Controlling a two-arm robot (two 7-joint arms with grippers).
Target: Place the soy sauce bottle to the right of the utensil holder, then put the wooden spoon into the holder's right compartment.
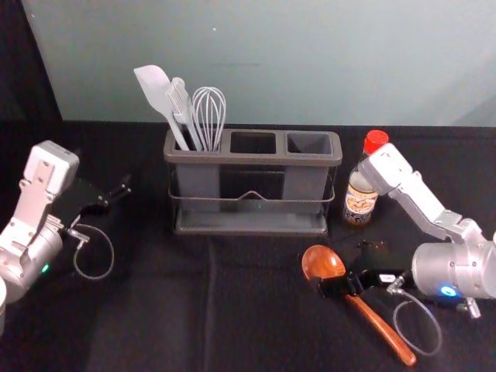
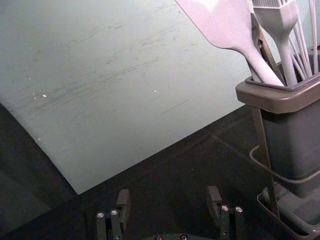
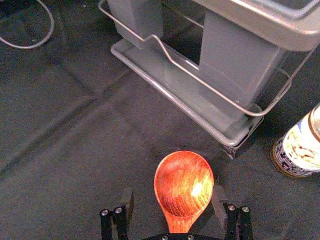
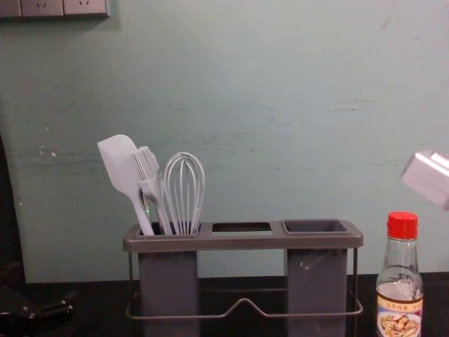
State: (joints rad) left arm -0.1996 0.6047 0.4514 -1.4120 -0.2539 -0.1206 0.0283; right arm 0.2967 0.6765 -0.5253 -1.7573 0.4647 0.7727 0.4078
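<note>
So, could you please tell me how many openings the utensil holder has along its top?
3: the left one, where utensils stand, the middle one, and the right one, nearest the soy sauce bottle.

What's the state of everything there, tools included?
Soy sauce bottle: upright, capped
Wooden spoon: lying, hollow side up
Utensil holder: upright
Right compartment: empty
Spatula: standing tilted
Brush: standing tilted
Whisk: standing
Left tool: open, left of holder
Right tool: open, at the spoon

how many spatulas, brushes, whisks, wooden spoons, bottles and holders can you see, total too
Pale broad-bladed spatula: 1
Pale bristled brush: 1
Pale wire whisk: 1
Reddish-brown wooden spoon: 1
Red-capped glass bottle: 1
Grey three-opening utensil holder: 1
Total: 6
</note>
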